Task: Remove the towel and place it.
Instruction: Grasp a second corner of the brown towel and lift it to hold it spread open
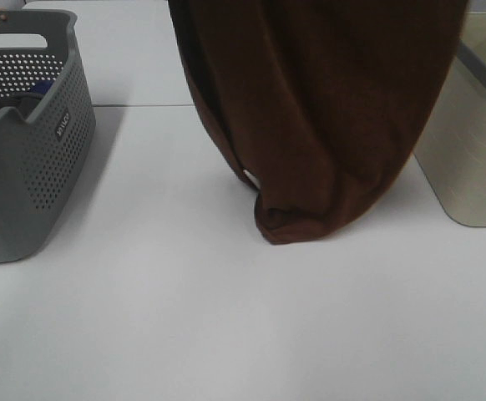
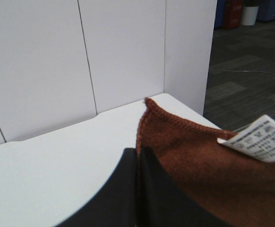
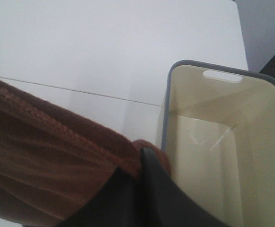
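The dark brown towel [image 1: 326, 109] hangs from above the exterior view's top edge, and its folded lower end hangs in the air above the white table [image 1: 226, 317] at centre. Both grippers are out of sight in that view. In the left wrist view my left gripper [image 2: 138, 161] is shut on the towel's [image 2: 194, 165] stitched corner, right by the white tag [image 2: 259, 139]. My right gripper [image 3: 140, 165], seen in the right wrist view, is shut on the towel's [image 3: 47, 151] hemmed edge, beside the beige bin.
A grey perforated basket [image 1: 34, 159] stands at the left with a bluish item [image 1: 38, 88] inside. An open beige bin [image 1: 477, 142], [image 3: 222, 142] stands at the right edge, close to the hanging towel. A seam [image 1: 143, 105] crosses the table at the back.
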`<state>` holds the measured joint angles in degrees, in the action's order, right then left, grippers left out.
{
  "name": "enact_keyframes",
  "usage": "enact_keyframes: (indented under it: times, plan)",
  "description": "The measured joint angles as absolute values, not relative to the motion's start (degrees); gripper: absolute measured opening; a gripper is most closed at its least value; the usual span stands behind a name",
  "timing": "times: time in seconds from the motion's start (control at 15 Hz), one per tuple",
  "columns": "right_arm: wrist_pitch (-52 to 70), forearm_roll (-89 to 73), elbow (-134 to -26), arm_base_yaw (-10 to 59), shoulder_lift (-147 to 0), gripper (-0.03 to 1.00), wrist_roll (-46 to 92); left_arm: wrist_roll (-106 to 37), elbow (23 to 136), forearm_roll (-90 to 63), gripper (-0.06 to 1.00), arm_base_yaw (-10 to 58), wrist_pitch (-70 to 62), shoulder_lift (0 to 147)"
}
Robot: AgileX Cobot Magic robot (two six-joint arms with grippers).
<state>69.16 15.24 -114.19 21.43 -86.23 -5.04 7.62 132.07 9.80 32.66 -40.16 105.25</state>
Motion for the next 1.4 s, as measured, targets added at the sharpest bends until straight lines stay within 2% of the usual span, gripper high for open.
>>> enact_keyframes:
  times: [0.33, 0.6, 0.8, 1.2, 1.4]
  plan:
    - [68.9, 13.6, -114.2, 21.4, -92.2, 0.00, -3.8, 7.7, 132.1, 17.1, 0.00, 32.7, -45.1, 111.0]
    - [61.7, 17.0, -114.2, 21.4, -100.4, 0.00, -3.8, 9.4, 132.1, 22.2, 0.00, 32.1, -41.9, 118.9]
    - [49.3, 21.0, -114.2, 21.4, -106.4, 0.00, -3.8, 14.2, 132.1, 23.0, 0.00, 27.7, -31.9, 125.4]
    - [15.2, 31.3, -115.4, 21.4, -108.7, 0.00, -3.8, 19.0, 136.4, 23.3, 0.00, 19.6, -1.1, 127.5]
    - [13.8, 32.8, -121.2, 21.4, -107.4, 0.00, -3.8, 19.1, 140.3, 23.3, 0.00, 19.0, 4.5, 127.2]
